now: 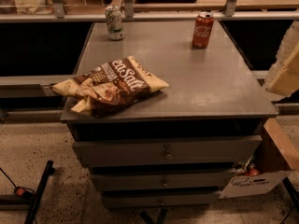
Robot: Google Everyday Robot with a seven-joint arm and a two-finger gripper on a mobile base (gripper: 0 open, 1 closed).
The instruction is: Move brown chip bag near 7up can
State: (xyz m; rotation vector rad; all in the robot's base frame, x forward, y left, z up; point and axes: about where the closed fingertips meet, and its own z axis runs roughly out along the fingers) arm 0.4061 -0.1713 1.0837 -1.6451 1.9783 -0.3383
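The brown chip bag (112, 85) lies flat on the front left of the grey cabinet top (205, 87), with one cream end hanging over the left edge. The 7up can (114, 23) stands upright at the back left corner, well behind the bag. My gripper (286, 71) shows only as a pale cream shape at the right edge of the camera view, beyond the cabinet's right side, far from both the bag and the can, and it holds nothing that I can see.
A red Coca-Cola can (202, 29) stands upright at the back right of the top. A metal rail (149, 16) runs behind the cabinet. Drawers (166, 151) face me below. A cardboard box (268, 167) sits by the lower right.
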